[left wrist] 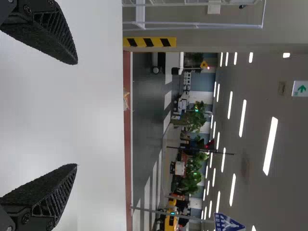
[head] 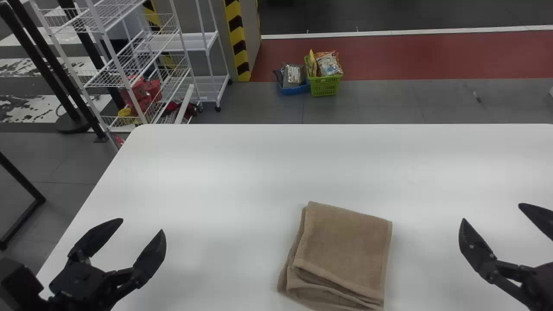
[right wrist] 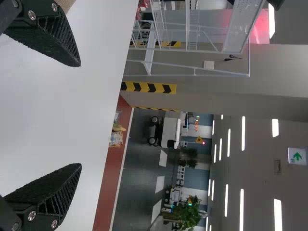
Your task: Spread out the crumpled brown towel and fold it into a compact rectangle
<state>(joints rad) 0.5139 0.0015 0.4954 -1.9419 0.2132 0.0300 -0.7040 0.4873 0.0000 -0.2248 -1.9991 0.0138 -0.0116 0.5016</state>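
Nearest the camera hung the left gripper (head: 142, 225) and the right gripper (head: 491, 211), each with its fingers spread wide and nothing between them. The towel (head: 345, 246) lay on the table between the two, rather closer to the right one, already folded into a layered, roughly rectangular pad. Its under-layers peeked out along the side facing the left gripper and bunched a little at the near edge. It looked light, soft and limp, with a dry nap that should not slip; nothing about it seemed fragile, but a shallow pinch would probably lift the top ply alone and undo the fold. Any tidying was best done by taking the whole stack at a near corner, or by pressing the stray edge in from the left gripper's side. The table (head: 242, 172) was white, smooth and flat. Beyond the grippers, past its far edge, were a green basket (head: 324, 86), a blue basket (head: 296, 90) and grey floor (head: 380, 103).
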